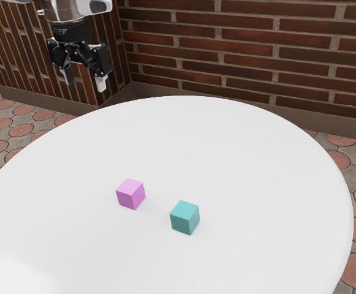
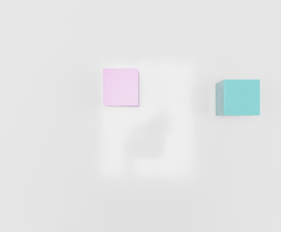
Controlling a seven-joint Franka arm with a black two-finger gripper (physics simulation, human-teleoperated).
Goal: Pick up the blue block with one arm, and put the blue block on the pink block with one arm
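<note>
Brick wall (image 1: 257, 49) runs behind the round white table (image 1: 239, 141), with tiled floor (image 1: 12, 128) around it. Pink block (image 1: 130, 193) and blue block (image 1: 185, 217) both sit flat on the table near its middle, close together but not touching. The blue one is toward the exterior view's right and nearer the camera. Bare tabletop lies between them and your end effector (image 1: 85, 82). It hangs high at the exterior view's upper left, well apart from both blocks, fingers spread apart, gripping and touching nothing. Arm (image 1: 73, 12) is cut off by the frame's top edge. In the wrist view you get a soft grey shadow (image 2: 150, 140) on the table beside the pink block, its outline too blurred to read.
</note>
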